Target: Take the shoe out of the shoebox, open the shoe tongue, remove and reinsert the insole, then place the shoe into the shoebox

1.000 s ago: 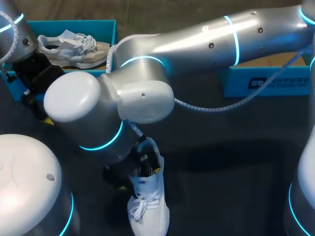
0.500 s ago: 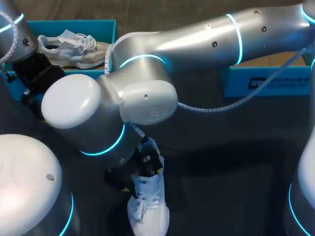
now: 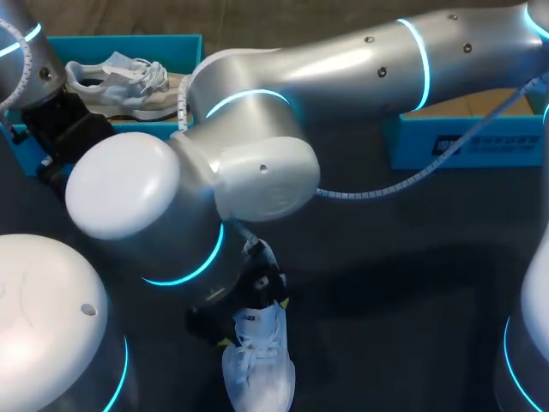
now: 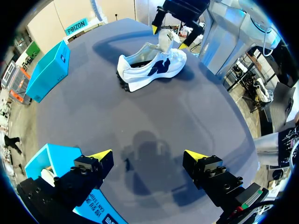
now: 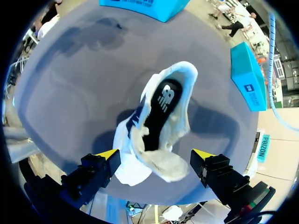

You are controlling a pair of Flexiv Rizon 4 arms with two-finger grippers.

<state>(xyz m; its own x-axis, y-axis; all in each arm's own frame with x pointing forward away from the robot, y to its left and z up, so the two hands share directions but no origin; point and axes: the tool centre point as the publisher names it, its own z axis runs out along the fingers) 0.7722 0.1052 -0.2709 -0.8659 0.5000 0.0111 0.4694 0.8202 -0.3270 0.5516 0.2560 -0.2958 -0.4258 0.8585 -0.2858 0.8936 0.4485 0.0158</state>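
Nearest me, the white shoe (image 3: 257, 365) stands on the table (image 3: 386, 300), outside the shoebox (image 3: 129, 39). My right gripper (image 5: 155, 154) hangs above it, fingers spread, grasping nothing. Both wrist views show the dark insole (image 5: 159, 105) inside. Farther left, my left gripper (image 4: 148, 155) gapes beside the shoebox, which holds another shoe (image 3: 129, 77).

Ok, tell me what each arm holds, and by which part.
Nothing. The left arm's fingers stand open over the table; the right arm's fingers stand open astride the white shoe.

Bright overhead light; soft shadows across dark table (image 4: 70, 112).
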